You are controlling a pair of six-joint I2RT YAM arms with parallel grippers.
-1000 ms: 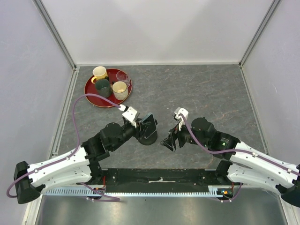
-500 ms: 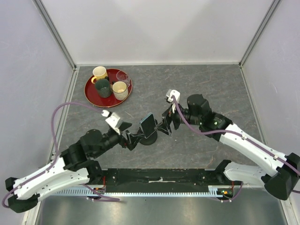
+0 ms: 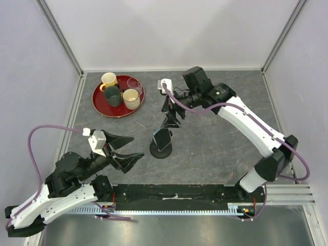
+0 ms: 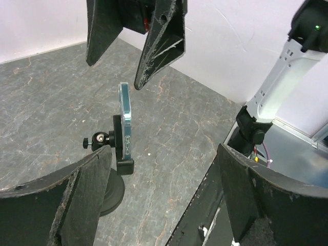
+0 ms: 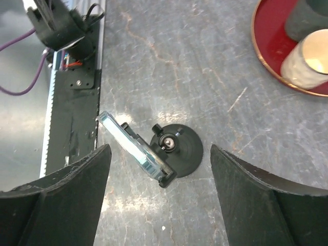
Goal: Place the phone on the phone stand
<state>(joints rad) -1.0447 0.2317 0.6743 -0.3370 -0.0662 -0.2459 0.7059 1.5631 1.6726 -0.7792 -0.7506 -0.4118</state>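
Showing the phone (image 3: 163,138) clamped on the phone stand (image 3: 160,151), left gripper (image 3: 137,147) gaping empty at nine o'clock, right gripper (image 3: 171,121) likewise at twelve; apparently the right still about to close on the phone.

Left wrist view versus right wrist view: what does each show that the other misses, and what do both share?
Only the left wrist view shows the right gripper, open near the top edge of the phone, which is seen edge-on. Only the right wrist view shows the red tray with cups and the whole round base of the stand from above. Both show the phone clamped in the stand, untouched.
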